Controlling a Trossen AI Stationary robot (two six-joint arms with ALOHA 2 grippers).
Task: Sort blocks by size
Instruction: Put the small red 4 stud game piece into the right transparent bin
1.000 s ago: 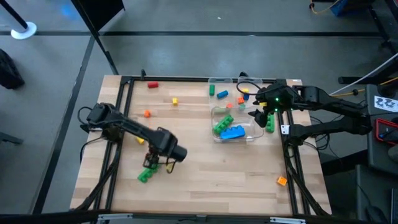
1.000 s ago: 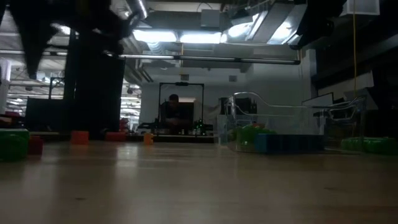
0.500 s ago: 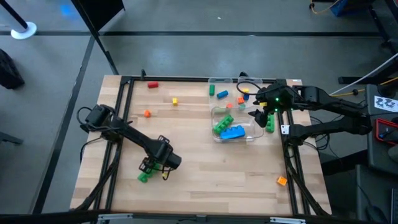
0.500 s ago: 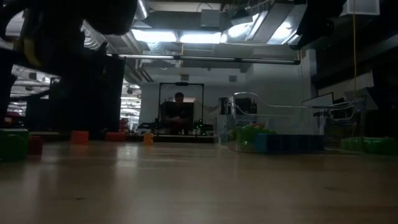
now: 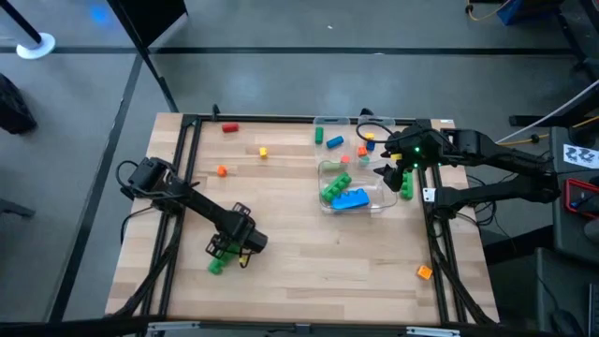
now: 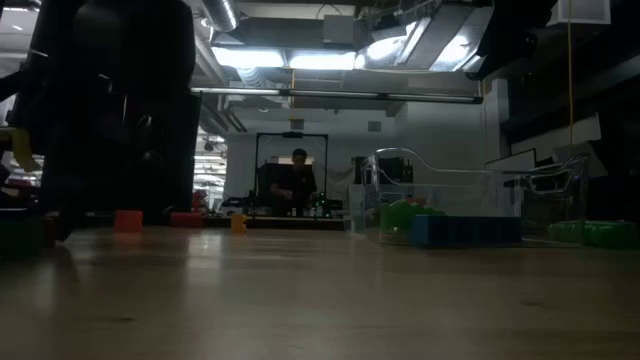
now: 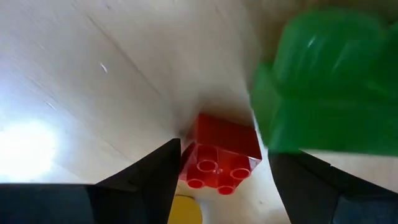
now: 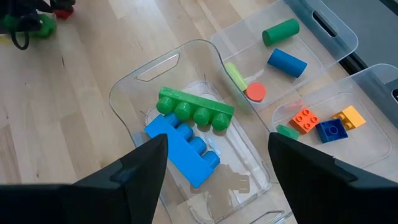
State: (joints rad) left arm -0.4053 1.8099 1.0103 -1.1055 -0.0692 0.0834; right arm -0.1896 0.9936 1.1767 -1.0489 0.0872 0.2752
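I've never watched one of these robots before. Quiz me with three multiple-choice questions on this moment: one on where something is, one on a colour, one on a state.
1. Where is the left gripper?
A. Over the clear tray
B. Low over loose blocks near the table's front left
C. Off the table

2. What colour is the block between the left gripper's fingers in the left wrist view?
A. Red
B. Blue
C. Orange

3. How do the right gripper's fingers stand?
A. Shut on a block
B. Open, holding nothing
C. Shut and empty

Answers: 1 B, the high view shows it by a green block. 2 A, the red block lies between them. 3 B, they are spread above the clear tray holding a long green block and a blue block.
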